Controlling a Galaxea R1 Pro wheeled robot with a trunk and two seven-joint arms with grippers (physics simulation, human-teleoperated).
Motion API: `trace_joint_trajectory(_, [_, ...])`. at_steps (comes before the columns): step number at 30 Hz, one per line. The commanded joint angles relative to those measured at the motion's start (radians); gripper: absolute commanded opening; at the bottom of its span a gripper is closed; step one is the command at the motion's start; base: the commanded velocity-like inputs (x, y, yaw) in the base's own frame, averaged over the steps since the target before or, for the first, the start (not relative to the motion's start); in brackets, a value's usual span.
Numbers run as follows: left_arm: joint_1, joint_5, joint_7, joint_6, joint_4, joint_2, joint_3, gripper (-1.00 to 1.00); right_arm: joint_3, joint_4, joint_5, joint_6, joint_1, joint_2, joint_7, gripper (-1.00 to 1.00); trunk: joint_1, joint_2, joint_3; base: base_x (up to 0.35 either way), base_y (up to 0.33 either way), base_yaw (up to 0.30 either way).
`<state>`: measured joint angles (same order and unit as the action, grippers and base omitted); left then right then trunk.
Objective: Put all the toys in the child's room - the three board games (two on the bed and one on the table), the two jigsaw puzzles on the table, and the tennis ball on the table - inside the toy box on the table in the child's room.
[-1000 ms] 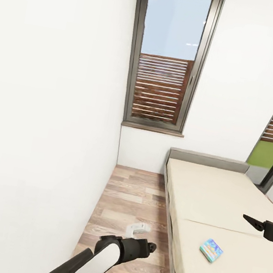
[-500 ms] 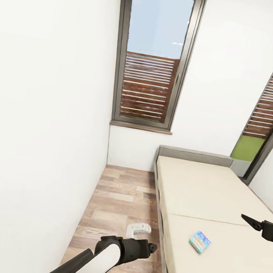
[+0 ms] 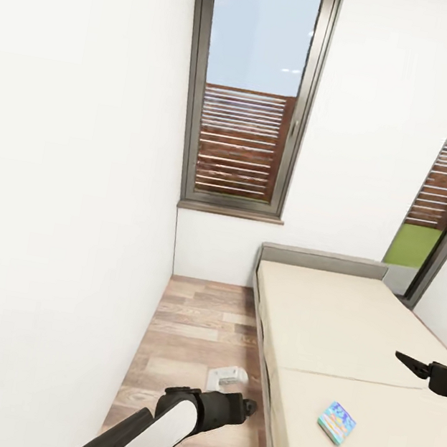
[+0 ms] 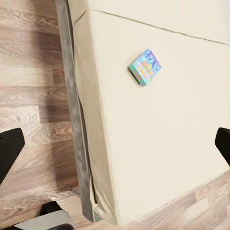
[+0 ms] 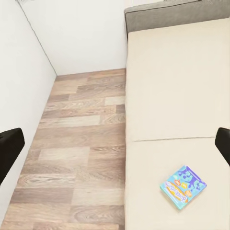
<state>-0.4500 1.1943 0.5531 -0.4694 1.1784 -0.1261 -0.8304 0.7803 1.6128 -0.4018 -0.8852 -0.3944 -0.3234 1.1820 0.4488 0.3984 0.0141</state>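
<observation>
A small blue printed game box [image 3: 336,422] lies flat on the beige-mattressed bed [image 3: 351,332]; both tools, left [image 4: 115,143] and right [image 5: 115,143], hang released above it.

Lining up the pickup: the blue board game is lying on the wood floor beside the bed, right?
Not on the floor. The blue board game lies flat on the bed, on the beige mattress; the head view shows it, and both wrist views agree.
</observation>
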Motion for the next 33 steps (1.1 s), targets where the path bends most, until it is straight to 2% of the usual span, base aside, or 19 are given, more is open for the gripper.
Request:
trace_joint_trajectory(1, [-0.001, 0.008, 0.008, 0.0, 0.001, 0.0, -0.001, 1.0, 0.002, 0.001, -0.009, -0.006, -0.001, 0.0, 0.01, 1.0, 0.001, 0.002, 0.001, 0.342, 0.081, 0.0])
trace_joint_trajectory(23, [-0.001, 0.008, 0.008, 0.0, -0.003, -0.001, -0.001, 1.0, 0.003, 0.001, -0.011, -0.015, -0.003, -0.007, 0.01, 1.0, 0.001, 0.002, 0.001, 0.34, 0.125, -0.016])
trace_joint_trajectory(33, [-0.002, 0.008, 0.008, 0.001, -0.006, 0.0, -0.001, 1.0, 0.004, 0.001, -0.012, -0.017, -0.003, -0.006, 0.01, 1.0, 0.001, 0.002, 0.001, 0.32, -0.084, -0.079])
